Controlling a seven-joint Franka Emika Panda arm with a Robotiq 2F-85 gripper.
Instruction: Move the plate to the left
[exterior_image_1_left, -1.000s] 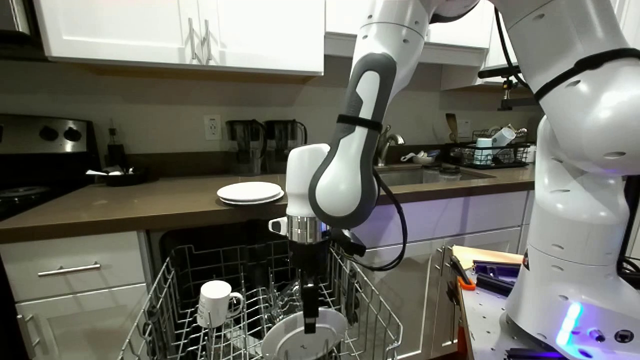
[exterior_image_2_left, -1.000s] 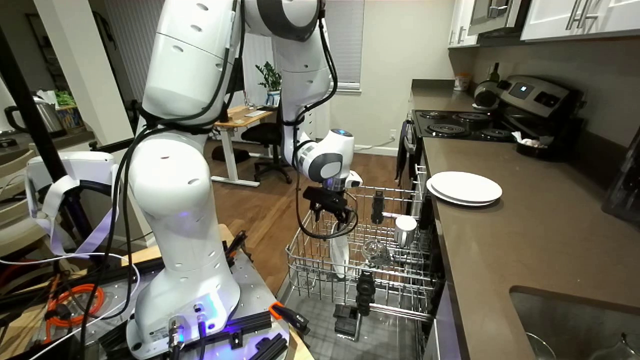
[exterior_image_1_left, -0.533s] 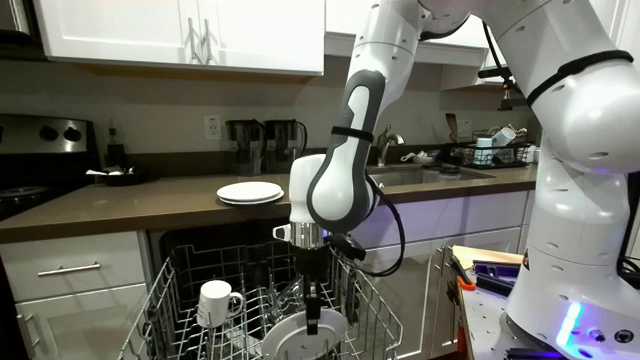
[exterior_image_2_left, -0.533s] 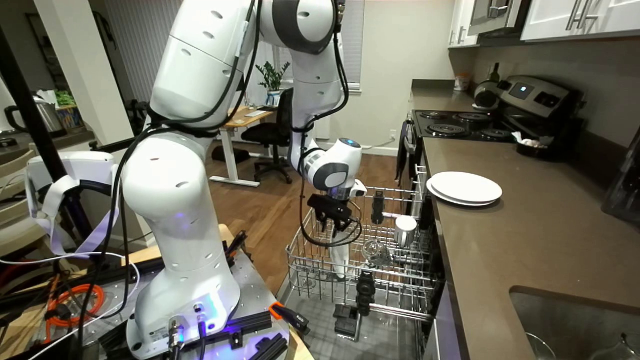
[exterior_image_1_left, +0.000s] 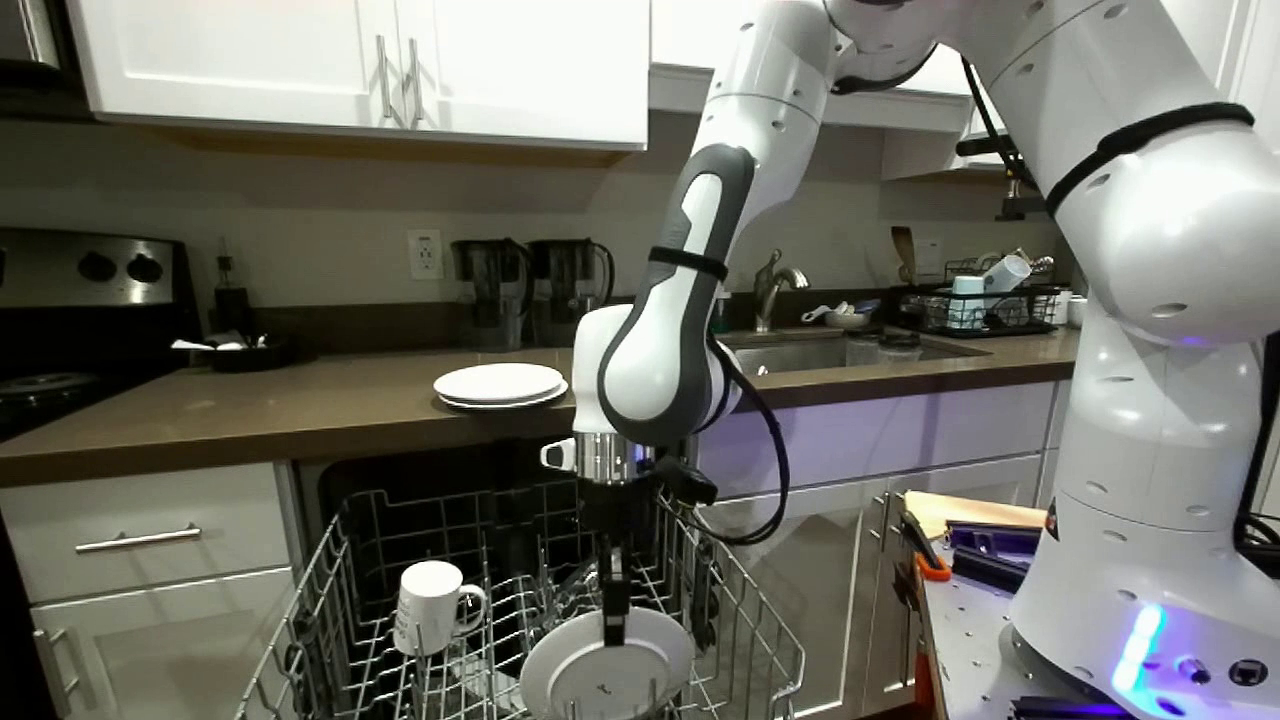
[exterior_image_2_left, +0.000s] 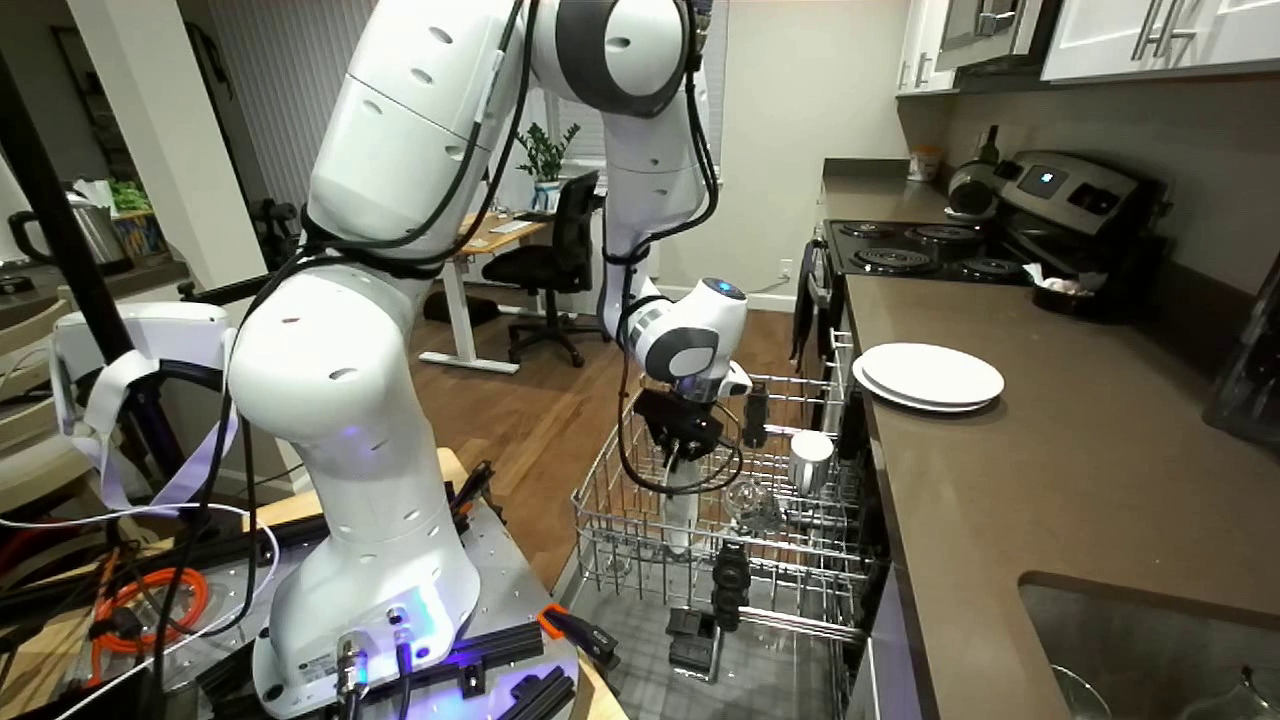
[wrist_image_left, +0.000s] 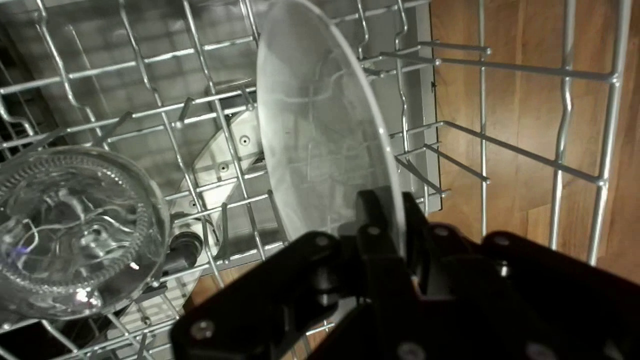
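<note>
The white plate leans on its edge among the wires of the dishwasher rack. Seen from above in the wrist view, the plate is nearly edge-on. Its near rim runs between the two black fingers of my gripper, which are closed in on it from both sides. In an exterior view the gripper reaches straight down over the plate's upper part, hiding a strip of it. Cables and the wrist partly cover the plate in an exterior view.
A clear glass vessel sits in the rack beside the plate, with a white mug farther along. Rack tines stand close around the plate. Two stacked white plates lie on the brown counter.
The fingers have closed onto the plate's rim. My arm has shifted a little and come down slightly in an exterior view, and the plate has tipped a little with it.
</note>
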